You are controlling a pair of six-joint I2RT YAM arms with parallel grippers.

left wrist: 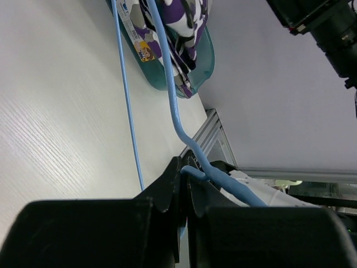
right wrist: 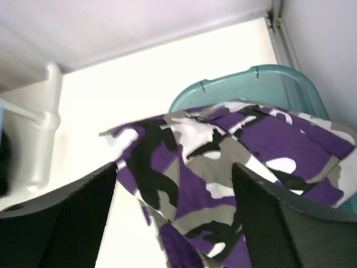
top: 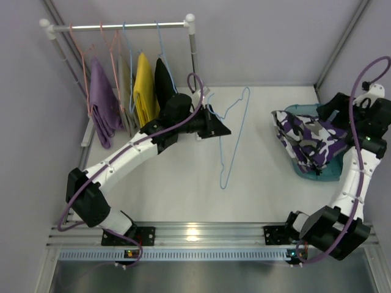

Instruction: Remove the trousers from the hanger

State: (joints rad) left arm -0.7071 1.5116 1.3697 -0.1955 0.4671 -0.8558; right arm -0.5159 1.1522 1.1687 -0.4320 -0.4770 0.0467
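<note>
The camouflage trousers (top: 308, 140) lie crumpled on a teal bin (top: 324, 174) at the right, partly spilling over its rim. My right gripper (top: 335, 108) hovers just above them, open; in the right wrist view its fingers (right wrist: 83, 215) stand wide apart over the cloth (right wrist: 212, 167) without touching it. My left gripper (top: 225, 129) is shut on the hook of a bare blue hanger (top: 235, 137) mid-table; the left wrist view shows the hook (left wrist: 192, 173) pinched between the jaws. The black trousers (top: 164, 82) hang on the rack.
A white-posted rack (top: 122, 25) at the back left carries a lilac garment (top: 102, 107), a yellow one (top: 145, 88) and a pale one between them, on pink and blue hangers. Walls close in the table at the back and right.
</note>
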